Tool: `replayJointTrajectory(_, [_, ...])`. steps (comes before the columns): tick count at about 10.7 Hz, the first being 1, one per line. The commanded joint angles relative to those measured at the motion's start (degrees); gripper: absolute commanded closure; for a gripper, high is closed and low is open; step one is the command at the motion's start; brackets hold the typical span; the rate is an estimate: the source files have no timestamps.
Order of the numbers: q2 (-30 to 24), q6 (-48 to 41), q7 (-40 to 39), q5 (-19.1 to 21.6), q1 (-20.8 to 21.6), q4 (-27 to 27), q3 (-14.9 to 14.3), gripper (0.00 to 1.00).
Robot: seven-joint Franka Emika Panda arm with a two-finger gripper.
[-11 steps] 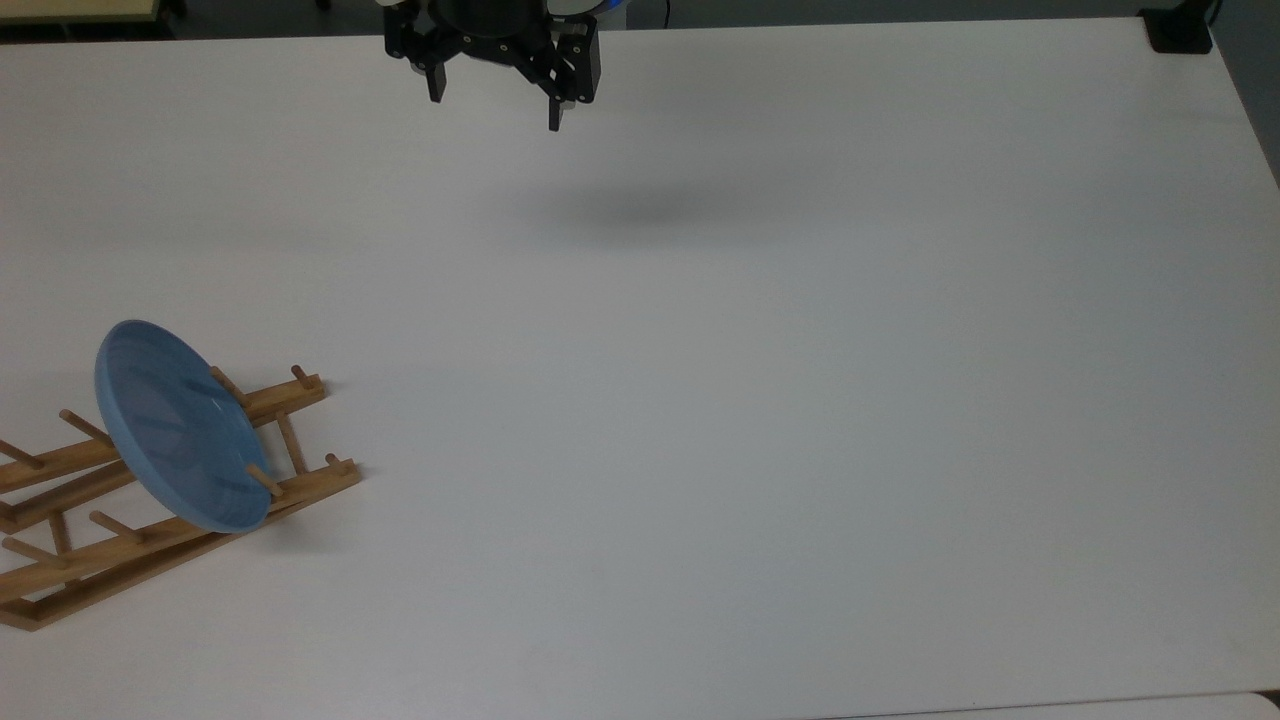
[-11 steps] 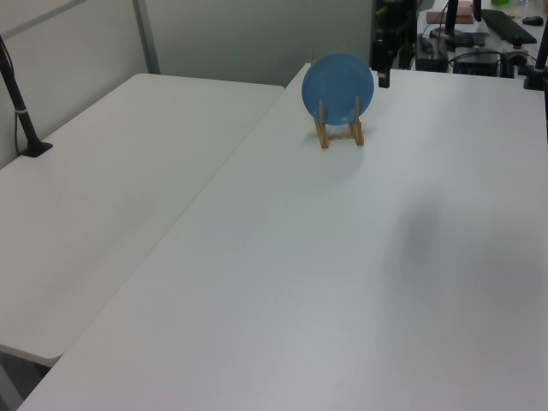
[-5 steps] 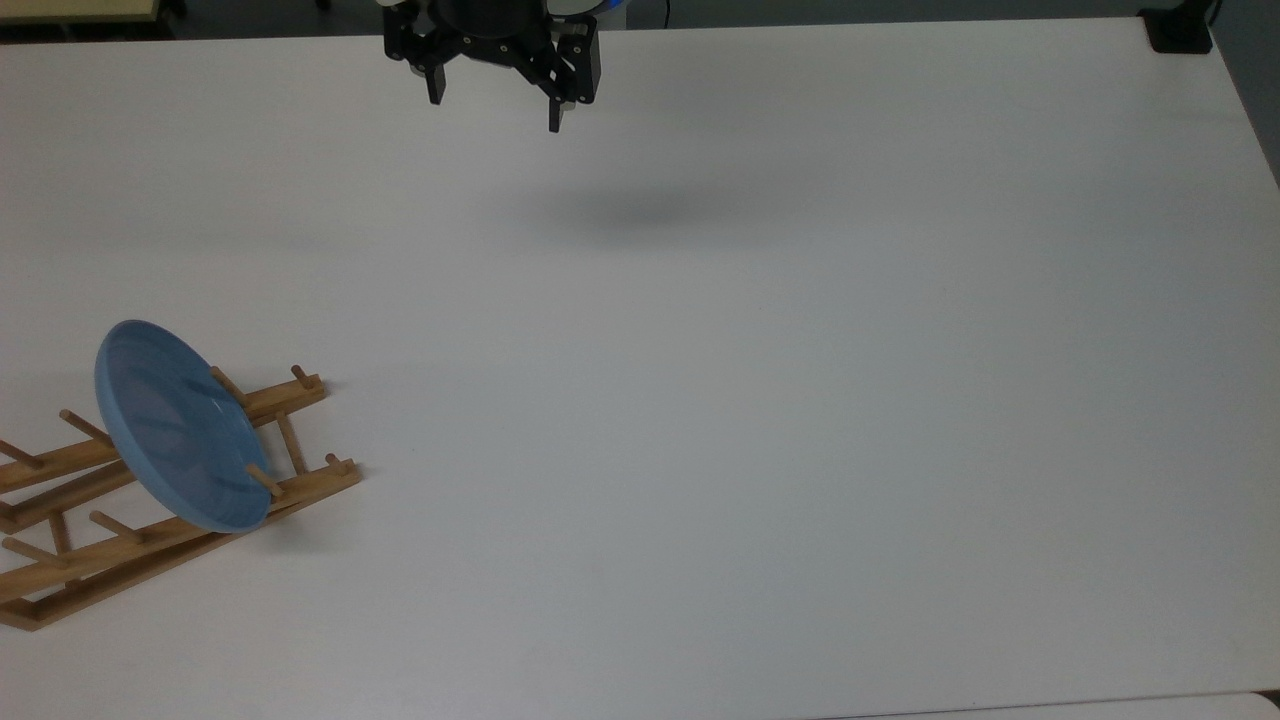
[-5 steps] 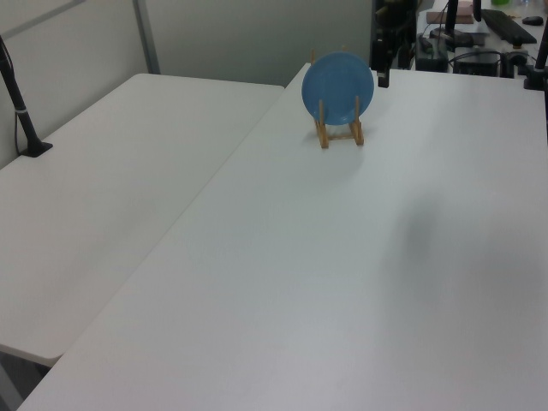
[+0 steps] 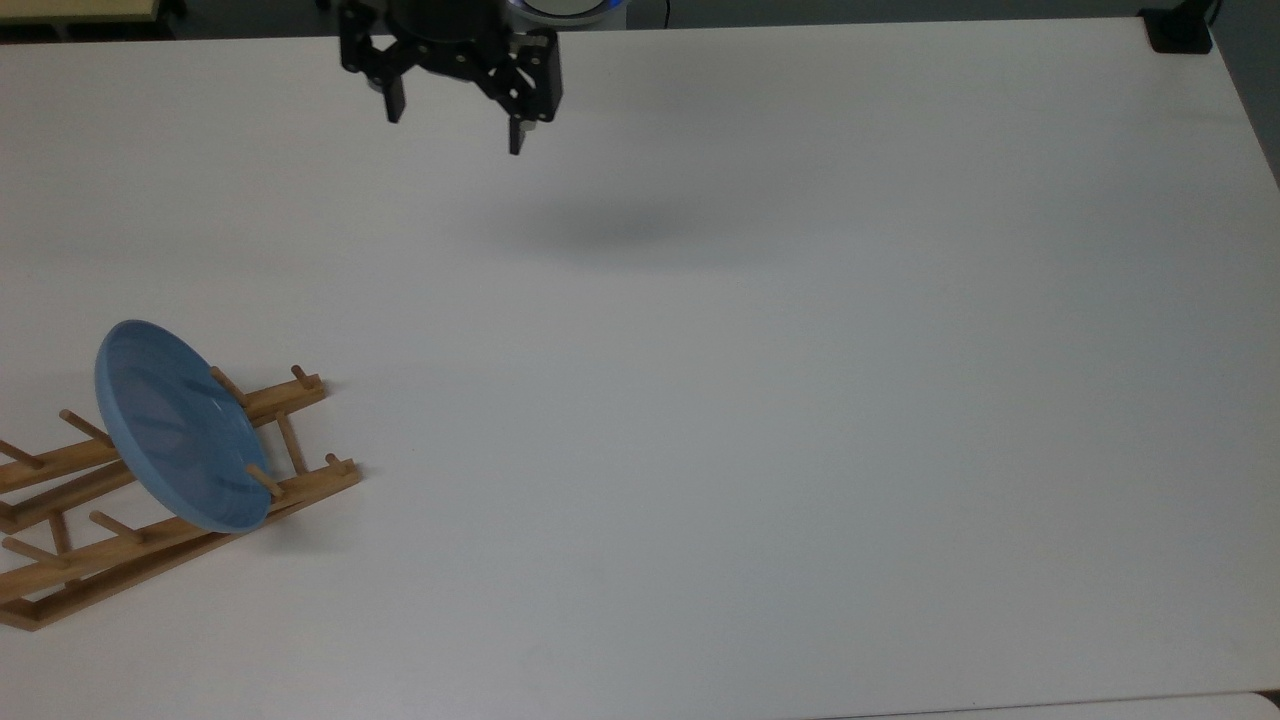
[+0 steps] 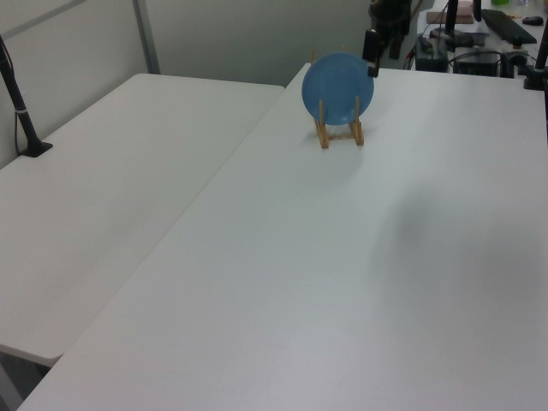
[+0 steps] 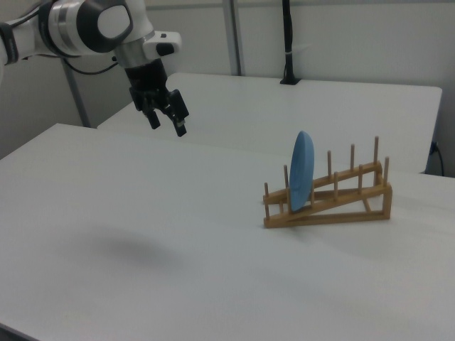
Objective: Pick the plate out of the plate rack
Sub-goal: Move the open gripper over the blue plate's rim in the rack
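Observation:
The light-blue plate (image 5: 175, 425) stands on edge in the wooden plate rack (image 5: 150, 545) at the top view's lower left, held between upright pegs near the rack's low end. The right view has the plate (image 7: 301, 170) nearly upright in the sloping rack (image 7: 341, 202). My gripper (image 5: 455, 130) hangs open in the air at the table's far edge, well away from the plate, with nothing between its fingers. In the right view the gripper (image 7: 168, 126) is up and to the left of the rack. In the left view the gripper (image 6: 372, 58) appears just beside the plate (image 6: 337, 86).
The white table (image 5: 760, 420) stretches wide around the rack. A black mount (image 5: 1180, 30) sits at its far right corner in the top view. A second white table (image 6: 103, 180) with a black post (image 6: 21, 103) adjoins it in the left view.
My gripper has shifted toward the top view's left and slightly nearer, still open. The plate and rack have not moved.

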Motion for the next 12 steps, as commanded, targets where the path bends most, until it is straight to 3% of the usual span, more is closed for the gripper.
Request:
replayJointTrajectory(1, [0.8,4.2,-0.5,-2.8,-1.4,0.5,-0.6,0.00])
replayJointTrajectory(7, [5.7,17.9,1.2,-11.1,-6.2,0.5,-0.6,0.00])
replayJointTrajectory(9, [7.3,23.5,2.3,-15.0,-8.7,0.5,-0.6,0.05])
replayJointTrajectory(12, [9.8,27.9,2.3,-18.3,-12.3,0.5,-0.6,0.24])
